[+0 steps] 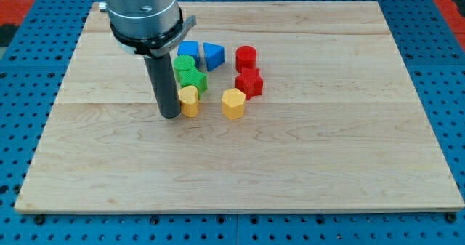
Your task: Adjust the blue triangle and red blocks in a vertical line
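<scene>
In the camera view, my tip (170, 115), a plain rod with nothing to open or close, rests beside the small yellow block (189, 99), while the blue triangle (213, 55) lies toward the board's top edge, left of the red cylinder (246, 57), which stands above the other red block (249, 83).

A robotics lab bench: a wooden board (305, 165) lies on a blue perforated mounting table (29, 114).
</scene>
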Robot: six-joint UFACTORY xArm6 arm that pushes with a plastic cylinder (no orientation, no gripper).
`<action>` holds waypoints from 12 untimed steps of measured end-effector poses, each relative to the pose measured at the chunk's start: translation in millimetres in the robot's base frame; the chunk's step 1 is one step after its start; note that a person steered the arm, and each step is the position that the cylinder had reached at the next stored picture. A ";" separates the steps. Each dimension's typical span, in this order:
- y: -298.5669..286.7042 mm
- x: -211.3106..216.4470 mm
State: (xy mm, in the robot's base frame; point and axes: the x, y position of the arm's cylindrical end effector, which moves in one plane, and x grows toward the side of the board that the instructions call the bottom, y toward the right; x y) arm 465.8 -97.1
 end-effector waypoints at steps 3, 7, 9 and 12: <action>77.1 18.0; 95.2 22.1; 136.4 22.1; 169.8 -49.8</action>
State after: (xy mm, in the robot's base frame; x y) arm 416.0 72.7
